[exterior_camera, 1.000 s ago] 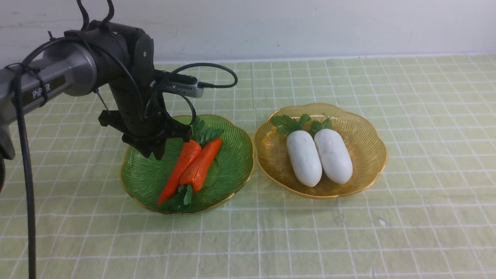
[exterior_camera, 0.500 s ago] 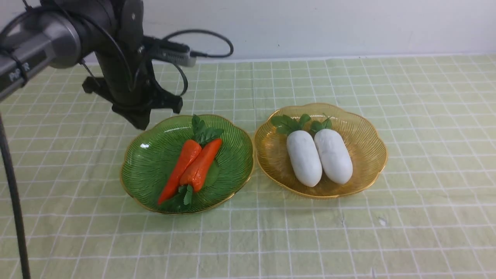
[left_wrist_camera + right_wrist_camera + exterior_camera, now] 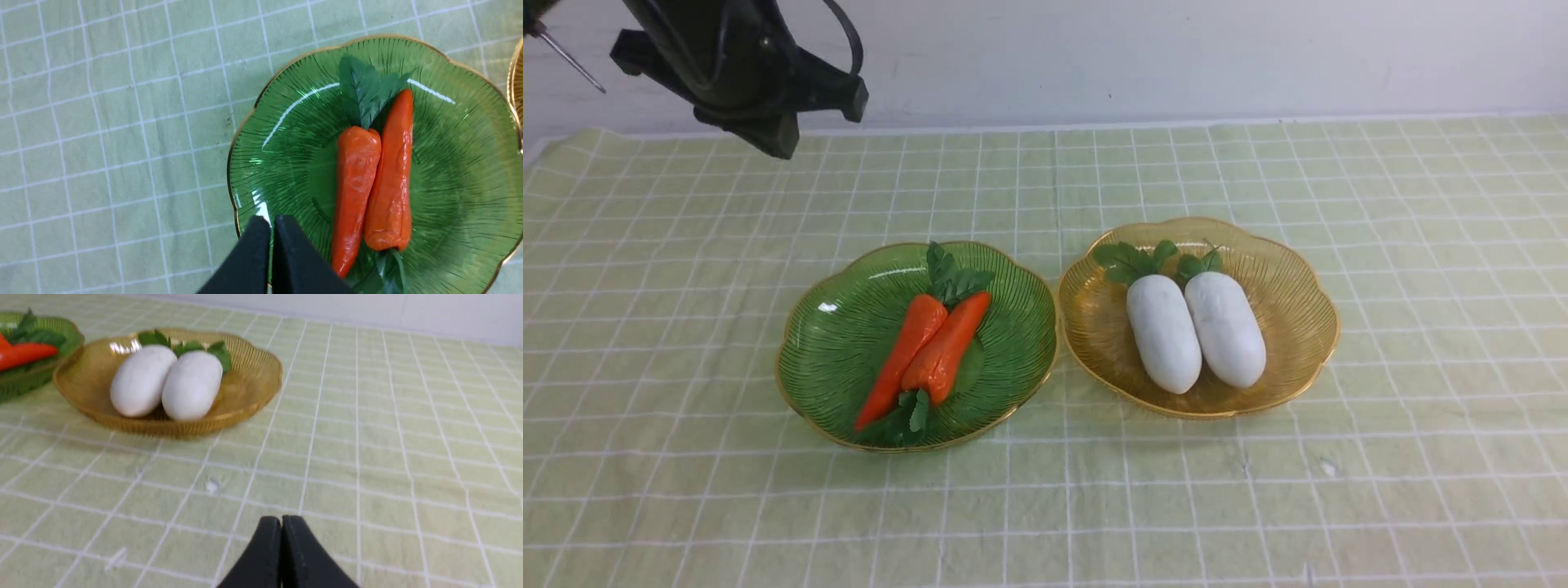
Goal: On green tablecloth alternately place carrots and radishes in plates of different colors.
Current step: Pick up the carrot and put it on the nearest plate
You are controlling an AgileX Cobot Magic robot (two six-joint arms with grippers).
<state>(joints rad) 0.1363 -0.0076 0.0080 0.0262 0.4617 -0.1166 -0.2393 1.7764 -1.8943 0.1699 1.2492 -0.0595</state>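
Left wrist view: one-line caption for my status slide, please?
Past the shut left gripper, two carrots lie side by side, pointing opposite ways, in the green plate on the tablecloth.

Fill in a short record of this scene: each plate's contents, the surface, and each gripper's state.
Surface: green tablecloth, white grid
Green plate: two carrots side by side, leaves at opposite ends
Amber plate: two radishes side by side, leaves at the far end
Left gripper: shut, empty, raised
Right gripper: shut, empty
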